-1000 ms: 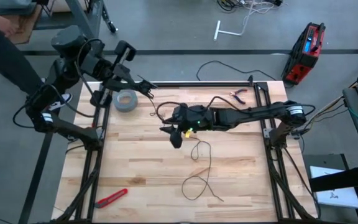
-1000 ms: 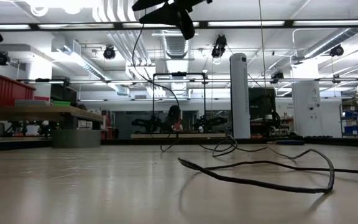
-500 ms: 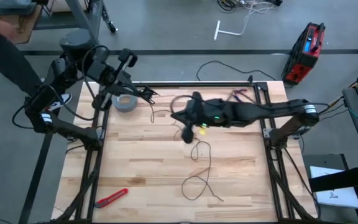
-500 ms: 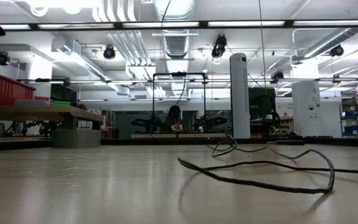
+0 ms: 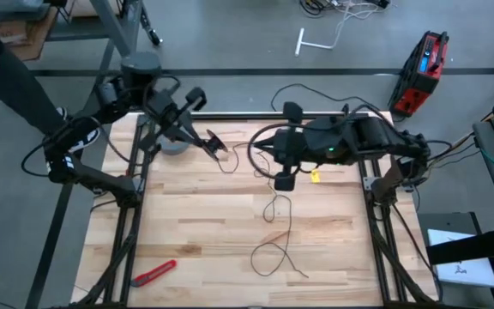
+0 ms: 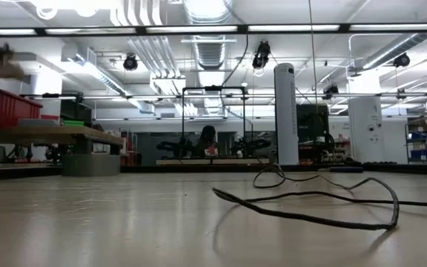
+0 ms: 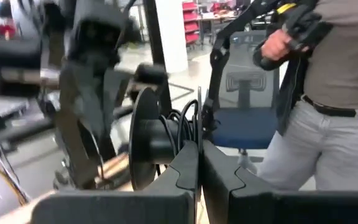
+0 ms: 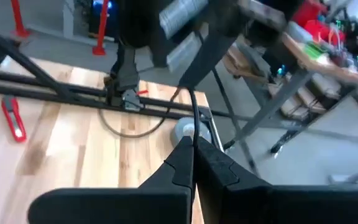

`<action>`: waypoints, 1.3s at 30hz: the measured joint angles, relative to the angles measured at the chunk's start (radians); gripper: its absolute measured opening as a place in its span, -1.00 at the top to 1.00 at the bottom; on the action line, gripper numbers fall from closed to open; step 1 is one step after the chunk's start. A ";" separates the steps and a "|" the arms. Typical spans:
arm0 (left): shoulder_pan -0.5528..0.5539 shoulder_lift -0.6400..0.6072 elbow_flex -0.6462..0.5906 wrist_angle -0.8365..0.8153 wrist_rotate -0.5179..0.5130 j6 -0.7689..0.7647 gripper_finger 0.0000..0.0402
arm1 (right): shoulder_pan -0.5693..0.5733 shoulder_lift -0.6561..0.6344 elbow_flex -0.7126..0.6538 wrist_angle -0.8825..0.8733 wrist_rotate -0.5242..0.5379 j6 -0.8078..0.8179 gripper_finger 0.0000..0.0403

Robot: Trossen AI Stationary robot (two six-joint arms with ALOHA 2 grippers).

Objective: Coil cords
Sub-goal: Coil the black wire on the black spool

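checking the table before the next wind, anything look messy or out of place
Yes. Much of the thin black cord lies uncoiled in loose, crossing loops on the near half of the table. It rises to the reel under the left tool. A red-handled cutter lies askew near the near-left corner.

Thin black cord (image 5: 274,225) looped on table, reel (image 5: 284,182) raised.

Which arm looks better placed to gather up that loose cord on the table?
Probably the right: the right gripper, shut on the cord, hangs just above the loose loops. The left gripper holds the reel farther off, toward the table's left side.
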State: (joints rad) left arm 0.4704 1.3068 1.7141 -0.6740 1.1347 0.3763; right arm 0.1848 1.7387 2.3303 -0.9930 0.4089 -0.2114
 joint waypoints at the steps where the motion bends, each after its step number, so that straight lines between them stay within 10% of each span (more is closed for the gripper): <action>1: 0.006 0.001 -0.016 0.002 -0.005 0.001 1.00 | -0.001 -0.011 -0.014 0.002 -0.026 -0.010 1.00; 27: -0.033 0.002 -0.227 0.012 0.147 -0.136 1.00 | -0.062 0.021 0.006 0.173 -0.068 -0.100 1.00; 39: -0.099 0.001 -0.227 0.084 0.190 -0.232 1.00 | -0.156 0.126 0.006 0.304 -0.114 0.172 1.00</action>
State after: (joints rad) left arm 0.3709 1.3076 1.4876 -0.5899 1.3247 0.1446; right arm 0.0287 1.8647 2.3363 -0.6890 0.2947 -0.0395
